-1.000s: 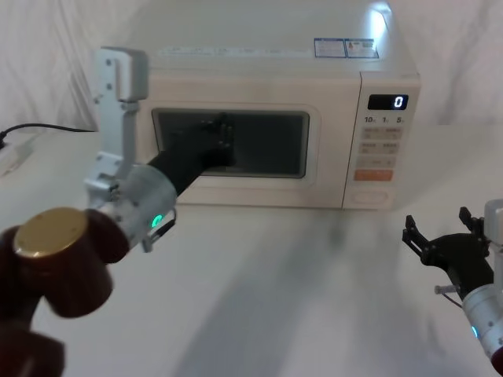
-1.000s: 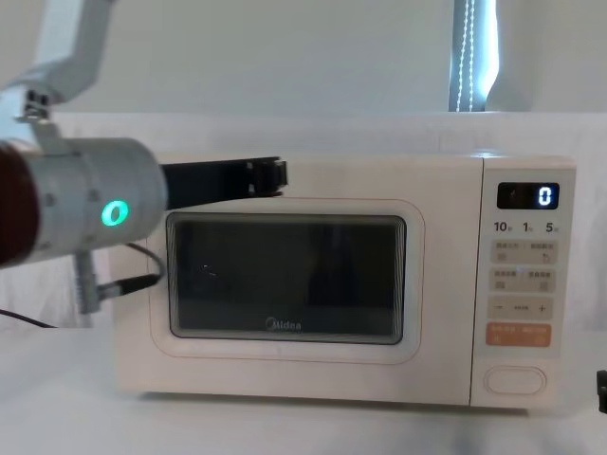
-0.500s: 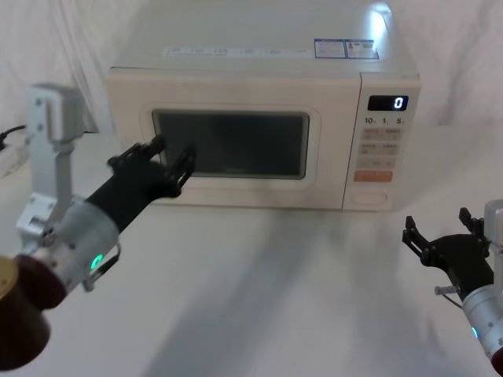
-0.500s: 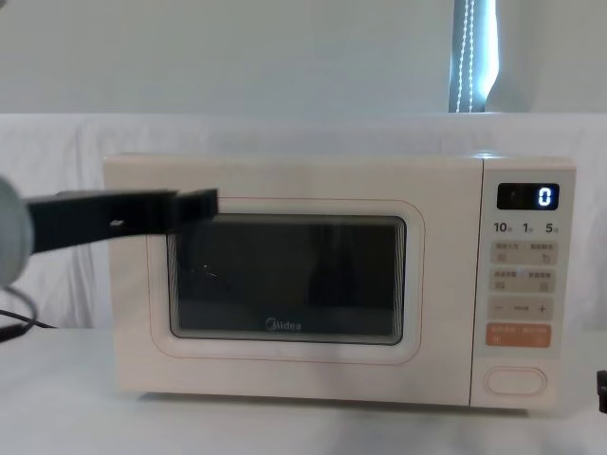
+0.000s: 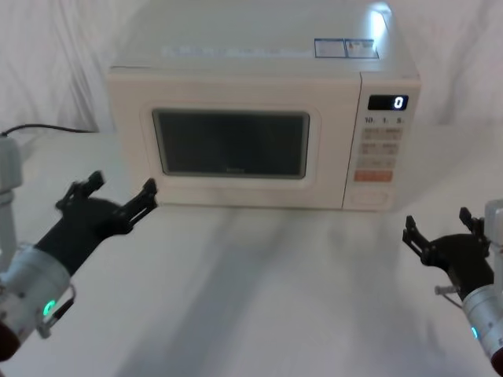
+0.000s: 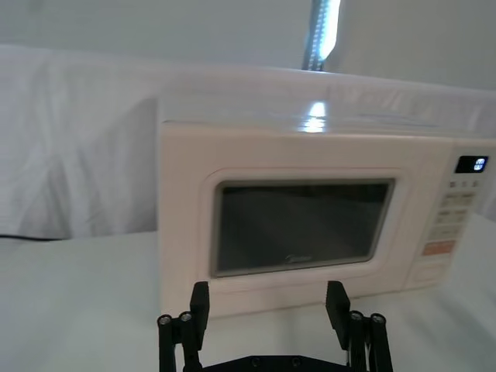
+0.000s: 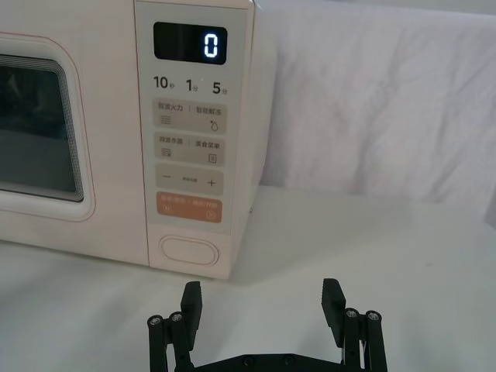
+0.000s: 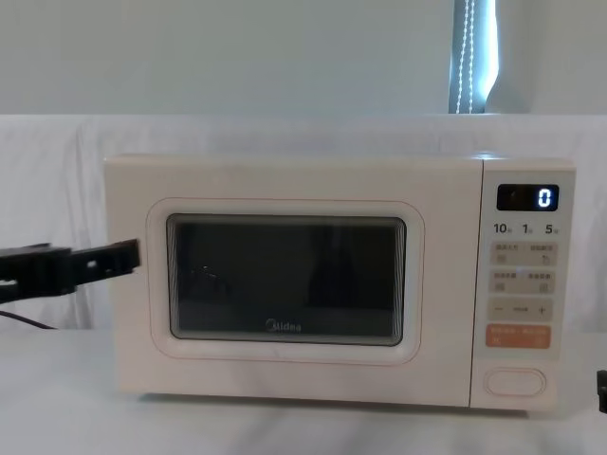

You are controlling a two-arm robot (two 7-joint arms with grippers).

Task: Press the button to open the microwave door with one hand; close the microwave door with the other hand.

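Tools — two, both with fingers spread apart and holding nothing. Left tool (image 5: 110, 203) hangs over the tabletop (image 5: 259, 290) off the microwave's front left corner, near the door's hinge side but clear of it; the left wrist view looks straight at the door between its fingers (image 6: 200, 304). Right tool (image 5: 440, 236) sits low at the right, over the tabletop and well in front of the control panel (image 7: 190, 139); the right wrist view shows it facing the panel with a bare stretch of cloth between.

Microwave door (image 8: 285, 280) — one, flush with the cabinet all round, no gap at the latch edge, dark window and logo facing forward. Button (image 7: 190, 252) — one, the wide pill-shaped key at the bottom of the panel, untouched at this moment. Above it: one orange key (image 7: 190, 208), several small pale keys, one display (image 7: 191, 43) reading 0.

Progress, judged from how things lie: door shut, neither tool in contact with the microwave. Frames alone do not settle whether the door stands shut because the open-and-close cycle is complete or because pressing is yet to come; the left tool's place by the door fits the closing hand, the right tool's by the panel fits the pressing hand.
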